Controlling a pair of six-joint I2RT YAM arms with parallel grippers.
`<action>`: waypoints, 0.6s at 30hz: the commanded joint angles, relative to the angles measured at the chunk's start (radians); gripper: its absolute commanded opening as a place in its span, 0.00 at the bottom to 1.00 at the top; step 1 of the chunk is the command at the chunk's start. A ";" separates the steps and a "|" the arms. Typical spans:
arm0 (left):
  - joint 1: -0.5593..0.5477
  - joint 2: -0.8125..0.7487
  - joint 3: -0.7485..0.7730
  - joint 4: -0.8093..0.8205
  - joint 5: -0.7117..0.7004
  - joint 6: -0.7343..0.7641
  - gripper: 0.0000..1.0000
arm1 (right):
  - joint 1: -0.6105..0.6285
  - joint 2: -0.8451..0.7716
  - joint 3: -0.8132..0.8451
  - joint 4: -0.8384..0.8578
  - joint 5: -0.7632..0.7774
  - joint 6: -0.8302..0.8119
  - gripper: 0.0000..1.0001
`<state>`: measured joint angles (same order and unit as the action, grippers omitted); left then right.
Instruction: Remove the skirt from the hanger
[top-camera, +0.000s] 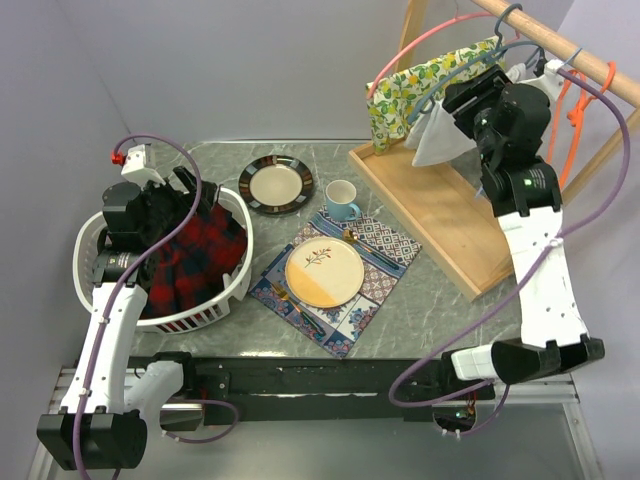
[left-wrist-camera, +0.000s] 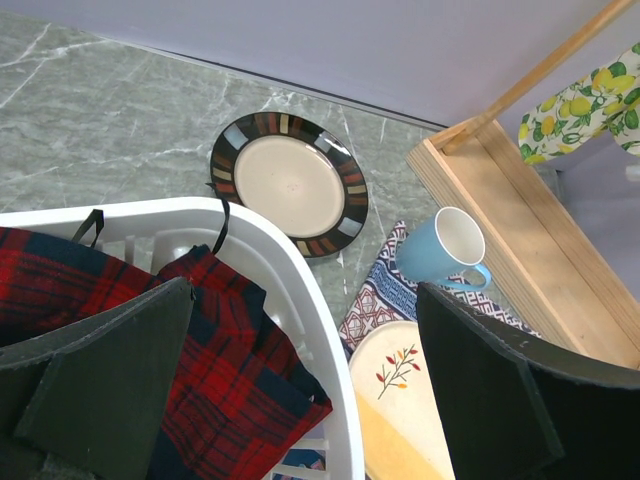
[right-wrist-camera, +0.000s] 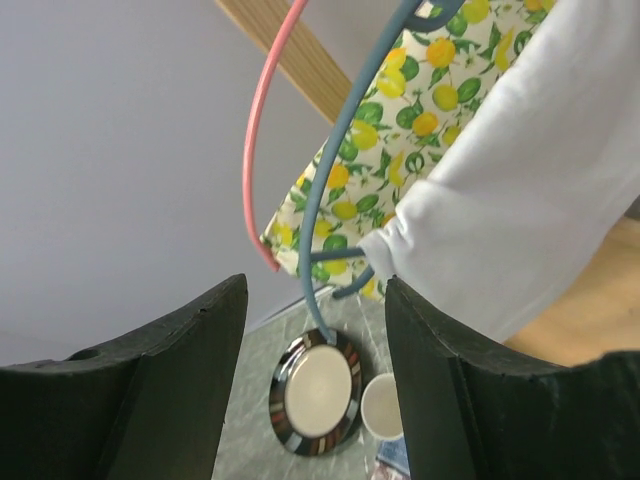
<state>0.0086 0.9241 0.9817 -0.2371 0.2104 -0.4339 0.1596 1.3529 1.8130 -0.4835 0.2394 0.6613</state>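
Next, with right gripper (right-wrist-camera: 315, 290) part-open, empty, at table's (top-camera: 440, 310) far right corner: pinch skirt (right-wrist-camera: 430, 110) hem, not blue hanger (right-wrist-camera: 306, 230); draw down gently. Leave left gripper (left-wrist-camera: 305, 290) fully open, empty.

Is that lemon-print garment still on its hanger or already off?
On. The lemon-print garment hangs below the wooden rail with the pink hanger and blue hanger; which one carries it, cannot tell.
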 joint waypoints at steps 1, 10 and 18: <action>-0.004 -0.024 0.000 0.028 0.021 -0.002 0.99 | 0.004 0.046 0.042 0.138 0.037 0.001 0.63; -0.004 -0.022 -0.002 0.030 0.015 0.000 0.99 | 0.004 0.166 0.086 0.160 0.041 0.080 0.61; -0.002 -0.022 -0.002 0.027 0.018 0.001 0.99 | 0.006 0.224 0.098 0.200 0.021 0.080 0.44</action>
<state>0.0086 0.9241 0.9817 -0.2371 0.2127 -0.4343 0.1593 1.5665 1.8645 -0.3573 0.2535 0.7357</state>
